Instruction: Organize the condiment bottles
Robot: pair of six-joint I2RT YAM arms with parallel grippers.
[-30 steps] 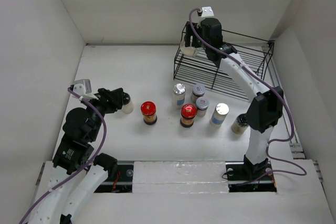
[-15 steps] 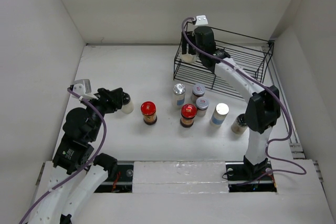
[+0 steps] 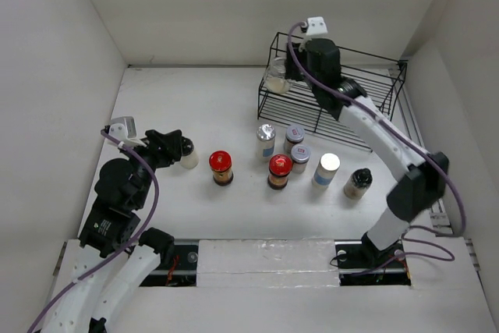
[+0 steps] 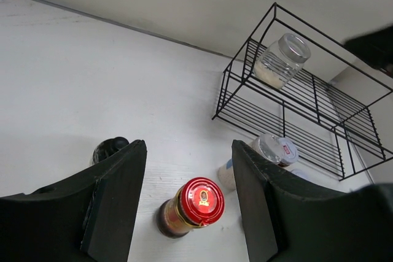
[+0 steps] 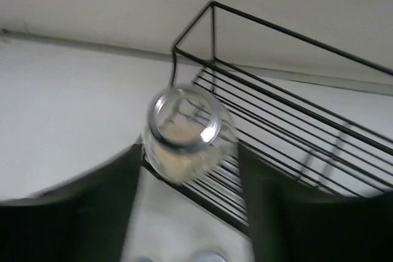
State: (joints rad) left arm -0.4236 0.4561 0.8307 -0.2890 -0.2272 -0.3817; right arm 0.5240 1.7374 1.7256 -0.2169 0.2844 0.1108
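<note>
pale-filled jar (image 3: 277, 76) standing upright on upper shelf of black wire rack (image 3: 290, 111), at its left end. right gripper (image 5: 190, 153) hovering just beside it, fingers spread apart, gripping nothing. left gripper (image 4: 187, 150) held high over left side of bench (image 3: 156, 99), fingers wide apart, holding nothing. black-lidded jar (image 3: 187, 155) standing just beside its left finger. other jars standing on bench in front of rack: red-lidded jar (image 3: 221, 163), second red-lidded jar (image 3: 280, 166), silver- and grey-lidded ones clustering nearby, dark-lidded jar (image 3: 358, 183) sitting rightmost.
</note>
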